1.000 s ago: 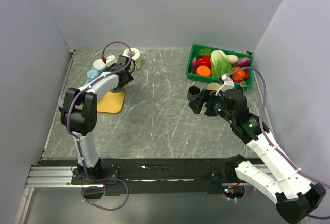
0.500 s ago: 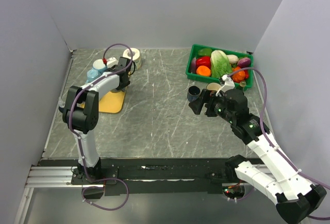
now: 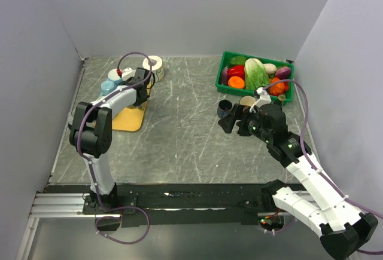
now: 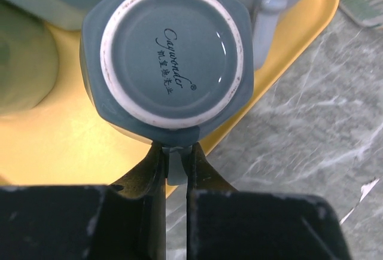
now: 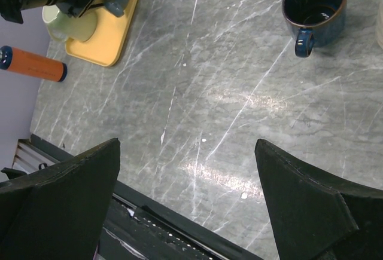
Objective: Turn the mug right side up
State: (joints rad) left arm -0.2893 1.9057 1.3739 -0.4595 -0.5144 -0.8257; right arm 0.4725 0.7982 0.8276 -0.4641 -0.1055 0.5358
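A blue-grey mug (image 4: pixel 173 57) stands upside down on the yellow tray (image 4: pixel 60 146), its base with a white ring facing the left wrist camera. My left gripper (image 4: pixel 175 152) is shut on the mug's handle (image 4: pixel 175 170), which sits pinched between the two fingers at the tray's edge. From above, that gripper (image 3: pixel 142 92) hangs over the tray (image 3: pixel 127 118) at the back left and covers most of the mug. My right gripper (image 5: pixel 187 142) stands wide open over bare table, holding nothing, near the middle right (image 3: pixel 230 119).
The tray also carries a pale green cup (image 4: pixel 24 57) and another blue-grey mug (image 4: pixel 269 9). A dark blue cup (image 5: pixel 315 3) stands upright beside the green basket of vegetables (image 3: pixel 256 75). An orange cylinder (image 5: pixel 33 64) lies left of the tray. A white roll (image 3: pixel 154 64) sits at the back.
My left gripper has closed from wide open onto the mug's handle and edged slightly toward the front. The right arm has stayed still.
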